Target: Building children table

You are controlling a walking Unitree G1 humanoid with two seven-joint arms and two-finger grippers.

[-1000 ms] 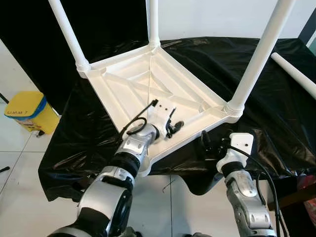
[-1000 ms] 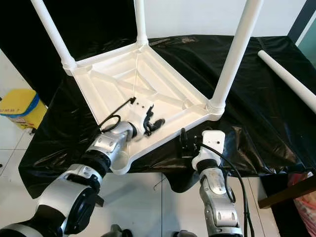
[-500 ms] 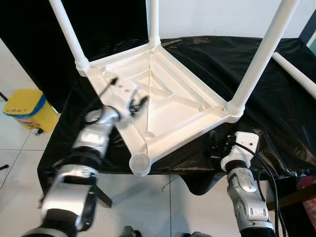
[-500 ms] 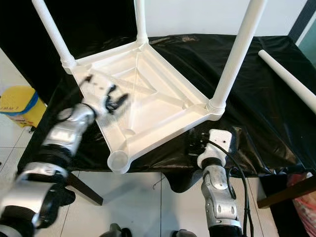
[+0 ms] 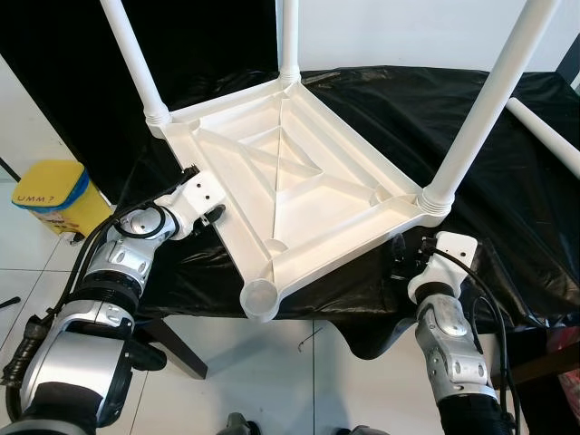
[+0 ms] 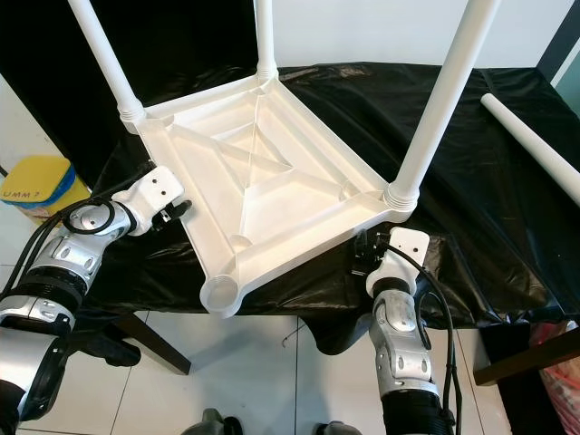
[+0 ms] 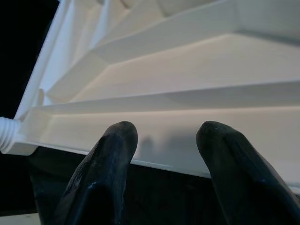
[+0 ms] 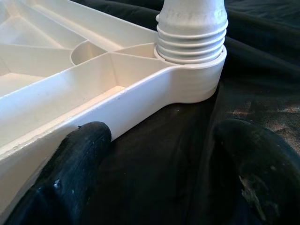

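Observation:
The white children's table top [image 5: 299,195] lies upside down on a black-covered table [image 5: 517,217]. Three white legs stand screwed into its corners: the back left leg [image 5: 131,54], the far leg [image 5: 288,36] and the right leg [image 5: 485,100]. The near corner socket [image 5: 259,297] is empty. A loose white leg [image 5: 548,136] lies at the far right. My left gripper [image 5: 210,216] is open beside the top's left rim [image 7: 178,126], holding nothing. Just below the right leg's threaded base [image 8: 191,28], my right gripper [image 5: 403,258] stands open over the cloth, holding nothing.
A yellow bin [image 5: 50,195] stands on the white tiled floor to the left. The black cloth hangs over the table's front edge [image 5: 362,317]. A dark backdrop rises behind the table on the left.
My left gripper has drawn back from over the inside of the table top to its left rim, uncovering the empty near socket. The right gripper has shifted a little closer to the right leg's base.

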